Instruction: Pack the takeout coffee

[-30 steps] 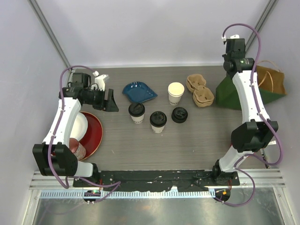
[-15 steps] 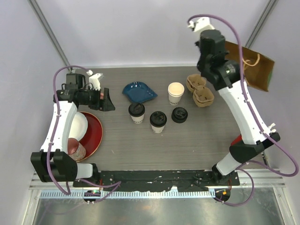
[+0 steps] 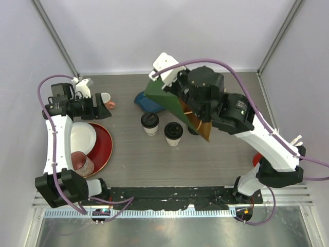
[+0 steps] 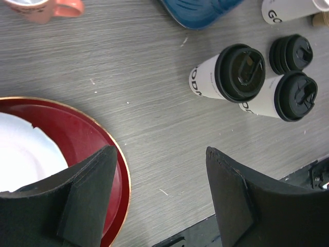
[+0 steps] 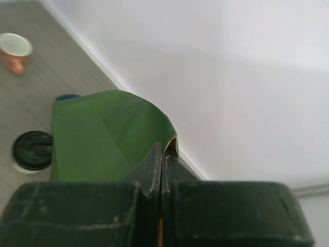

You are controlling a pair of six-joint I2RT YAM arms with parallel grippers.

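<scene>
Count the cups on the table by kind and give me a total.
Paper cups: 3
Pink-handled ceramic cup: 1
Red cup: 1
Total: 5

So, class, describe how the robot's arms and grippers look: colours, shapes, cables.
The left arm and right arm have white rounded links, black joints and motors. A purple cable loops along each. The left gripper and right gripper have black wedge-shaped fingers.
</scene>
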